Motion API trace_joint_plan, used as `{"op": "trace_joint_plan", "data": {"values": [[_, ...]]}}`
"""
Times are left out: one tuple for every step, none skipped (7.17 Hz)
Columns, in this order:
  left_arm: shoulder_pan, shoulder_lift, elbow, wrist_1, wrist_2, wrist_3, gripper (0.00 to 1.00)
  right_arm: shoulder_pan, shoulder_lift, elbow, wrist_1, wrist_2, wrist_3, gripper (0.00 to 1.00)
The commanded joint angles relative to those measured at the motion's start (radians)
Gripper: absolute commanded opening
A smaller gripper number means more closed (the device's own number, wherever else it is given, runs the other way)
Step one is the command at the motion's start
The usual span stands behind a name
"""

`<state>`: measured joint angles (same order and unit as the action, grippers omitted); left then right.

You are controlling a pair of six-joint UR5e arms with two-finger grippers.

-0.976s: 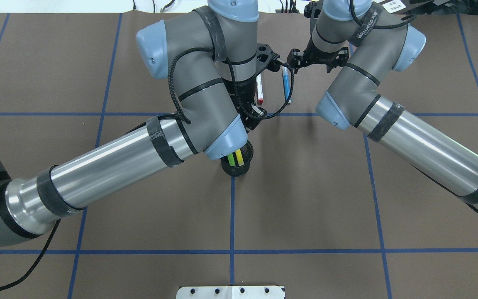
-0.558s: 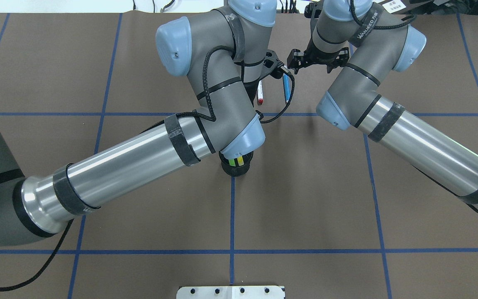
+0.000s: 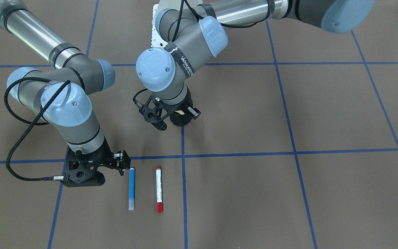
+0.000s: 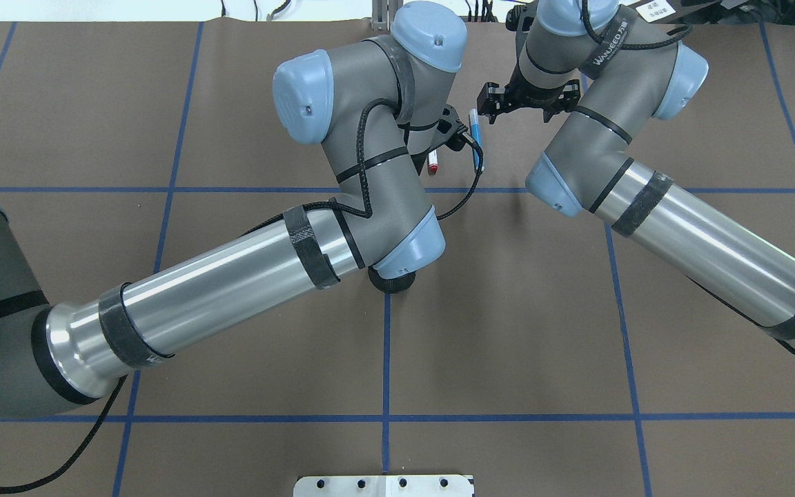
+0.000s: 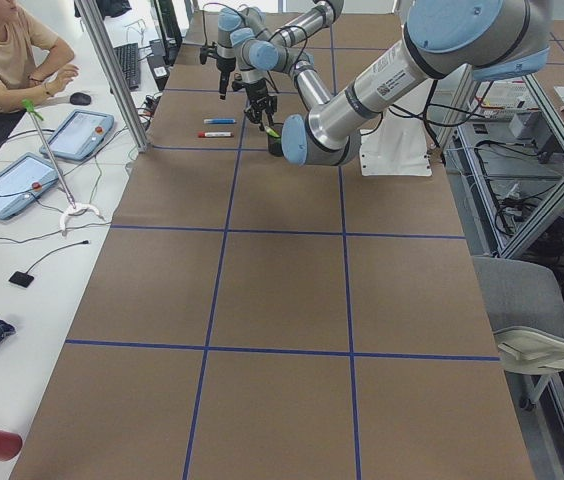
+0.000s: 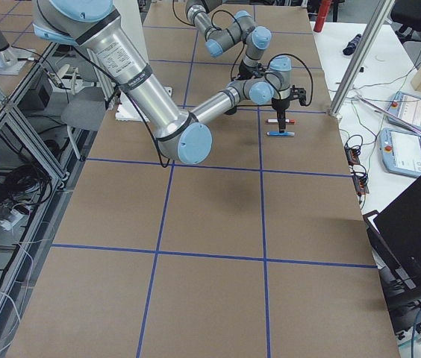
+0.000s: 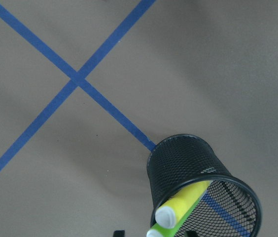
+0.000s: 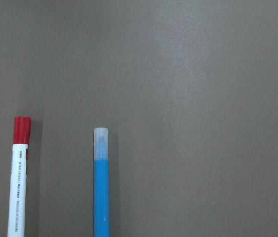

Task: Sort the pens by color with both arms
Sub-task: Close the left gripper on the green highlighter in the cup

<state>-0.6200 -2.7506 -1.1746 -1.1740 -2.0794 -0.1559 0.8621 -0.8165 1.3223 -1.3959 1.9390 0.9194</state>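
Note:
The blue pen (image 3: 131, 188) and the white pen with a red cap (image 3: 158, 189) lie side by side on the brown mat; both show in the right wrist view, blue (image 8: 100, 192) and red-capped (image 8: 18, 177). The yellow pen (image 7: 183, 203) and green pen (image 7: 172, 226) stand in a black mesh cup (image 7: 178, 163). My left gripper (image 3: 181, 114) hangs open just above the cup (image 3: 180, 121), its fingertips either side of the pen tops. My right gripper (image 3: 121, 162) is open and empty, raised over the mat beside the blue pen. In the overhead view my left arm hides most of the cup (image 4: 390, 283).
Blue tape lines (image 3: 183, 155) divide the mat into squares. The two arms' wrists are close together near the table's middle. A white mounting base (image 4: 384, 485) sits at the robot's edge. An operator and tablets are beyond the far table edge.
My left arm has swung its wrist back over the mesh cup, and the arm now covers the cup and pens in the overhead view. The right arm and the two lying pens have not moved.

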Motion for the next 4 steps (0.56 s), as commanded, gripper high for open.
{"op": "trace_joint_plan", "data": {"values": [[0.019,0.003,0.003,0.001,0.021,0.001,0.49,0.0,0.0,0.0,0.0,0.0,-0.001,0.99],[0.02,0.003,0.001,0.001,0.019,0.001,0.47,0.0,-0.001,0.0,0.0,0.0,-0.001,0.99],[0.019,0.003,0.0,0.001,0.019,0.001,0.41,0.0,-0.001,0.0,0.0,0.0,-0.001,0.99],[0.02,0.003,-0.002,0.001,0.019,0.001,0.34,0.0,-0.001,0.0,0.0,0.0,-0.001,0.99]]}}
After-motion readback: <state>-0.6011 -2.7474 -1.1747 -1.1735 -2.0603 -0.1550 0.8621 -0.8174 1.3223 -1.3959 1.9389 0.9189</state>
